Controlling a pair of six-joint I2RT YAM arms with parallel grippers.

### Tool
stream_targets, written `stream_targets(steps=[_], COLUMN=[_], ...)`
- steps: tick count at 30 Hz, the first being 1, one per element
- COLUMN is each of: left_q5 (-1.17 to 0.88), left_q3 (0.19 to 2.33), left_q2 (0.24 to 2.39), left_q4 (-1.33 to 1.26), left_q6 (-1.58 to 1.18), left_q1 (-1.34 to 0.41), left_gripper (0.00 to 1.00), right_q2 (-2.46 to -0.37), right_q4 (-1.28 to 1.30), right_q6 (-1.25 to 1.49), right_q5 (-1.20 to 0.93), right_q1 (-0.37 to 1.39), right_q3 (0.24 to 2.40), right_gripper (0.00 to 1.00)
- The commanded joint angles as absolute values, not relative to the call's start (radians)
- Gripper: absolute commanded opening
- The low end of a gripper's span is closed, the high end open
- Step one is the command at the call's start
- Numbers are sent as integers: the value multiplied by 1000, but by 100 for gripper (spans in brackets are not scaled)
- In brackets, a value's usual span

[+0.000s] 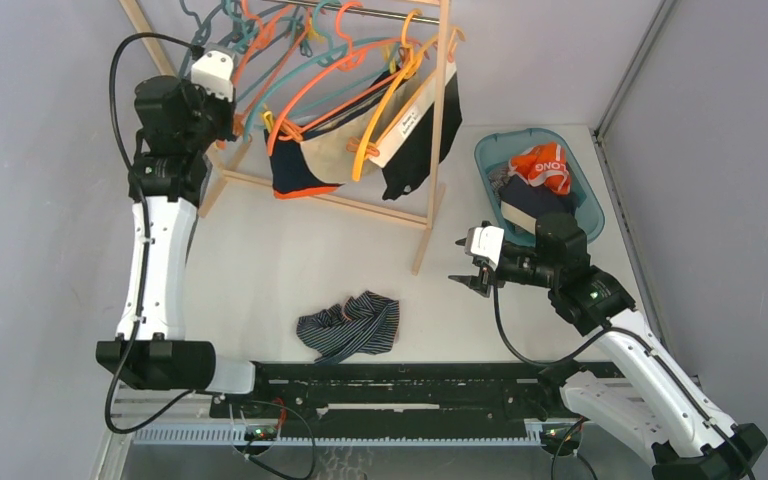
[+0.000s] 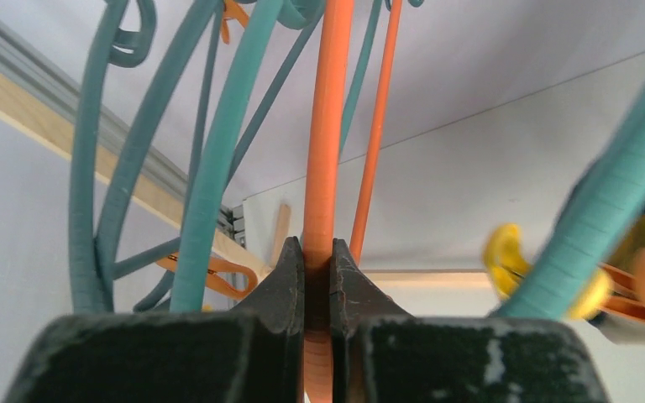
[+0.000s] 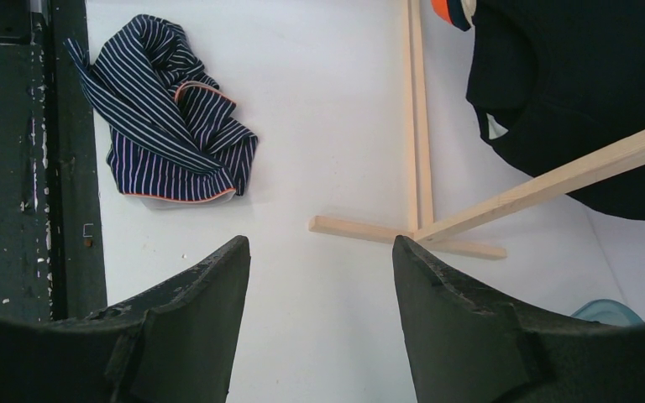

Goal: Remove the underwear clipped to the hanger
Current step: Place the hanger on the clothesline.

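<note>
White desk (image 1: 260, 250), grey walls (image 1: 40, 150), wooden rack (image 1: 426, 225)
Striped navy briefs (image 1: 352, 325) lie crumpled on desk; left jaws clamp orange hanger (image 2: 323, 151); right jaws apart

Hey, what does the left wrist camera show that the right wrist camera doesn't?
Only the left wrist view: the left gripper shut on an orange hanger, teal hangers beside it, and a yellow clip. Only the right wrist view: the right gripper open and empty above the table, the striped underwear lying crumpled there, and black underwear hanging. Both: the wooden rack.
</note>
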State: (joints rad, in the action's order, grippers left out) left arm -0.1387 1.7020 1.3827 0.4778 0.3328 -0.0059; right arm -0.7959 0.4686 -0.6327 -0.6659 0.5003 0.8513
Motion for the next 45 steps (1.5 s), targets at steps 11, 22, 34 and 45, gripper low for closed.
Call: stream_targets(steps=[11, 22, 34, 45], left_q5=[-190, -276, -233, -207], left_q3=[1910, 1842, 1822, 1817], left_q2=[1518, 1466, 1458, 1376], left_q4=[520, 554, 617, 641], left_q6=[293, 373, 365, 358], left_q1=[146, 118, 100, 100], left_gripper=[0, 0, 15, 43], right_q2=[-792, -801, -797, -796], right_q4=[453, 454, 455, 456], right_q6=[-643, -645, -644, -643], right_q5=[-669, -666, -665, -671], right_q1=[511, 512, 513, 512], right_q3=[852, 851, 852, 852], right_gripper=[63, 63, 63, 63])
